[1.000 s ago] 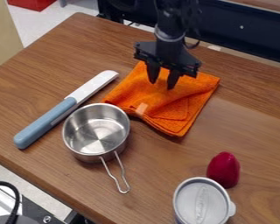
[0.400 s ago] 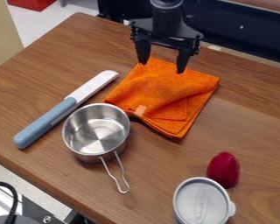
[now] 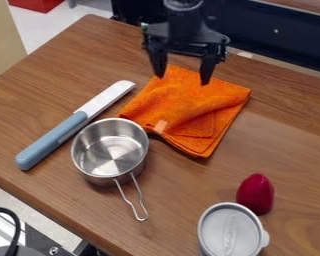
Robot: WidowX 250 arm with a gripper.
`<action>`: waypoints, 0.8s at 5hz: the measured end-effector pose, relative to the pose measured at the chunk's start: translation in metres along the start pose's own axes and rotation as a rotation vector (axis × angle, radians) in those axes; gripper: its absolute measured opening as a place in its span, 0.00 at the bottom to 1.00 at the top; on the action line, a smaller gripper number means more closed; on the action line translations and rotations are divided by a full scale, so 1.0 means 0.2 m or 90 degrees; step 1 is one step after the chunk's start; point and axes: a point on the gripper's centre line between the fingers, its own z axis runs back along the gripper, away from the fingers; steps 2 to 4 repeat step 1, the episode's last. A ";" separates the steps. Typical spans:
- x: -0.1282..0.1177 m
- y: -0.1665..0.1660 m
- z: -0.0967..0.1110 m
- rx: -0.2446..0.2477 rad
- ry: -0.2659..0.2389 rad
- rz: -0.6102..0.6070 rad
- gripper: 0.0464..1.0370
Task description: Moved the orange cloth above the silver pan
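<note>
Jaws of gripper (image 3: pixel 182 81) apart near orange cloth (image 3: pixel 189 107), open silver pan (image 3: pixel 110 152) beside it, grey-topped container (image 3: pixel 231 232)

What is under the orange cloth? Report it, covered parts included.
The wooden table shows around the edges of the folded orange cloth, which lies on it. Anything beneath the cloth's middle is covered and cannot be seen.

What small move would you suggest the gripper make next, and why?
I would probably lift the gripper straight up and away: its fingers are spread open over the orange cloth, which already lies beyond the silver pan, so the placing looks done.
</note>
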 end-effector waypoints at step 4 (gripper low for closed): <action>-0.12 -0.02 0.04 -0.021 0.007 -0.041 0.96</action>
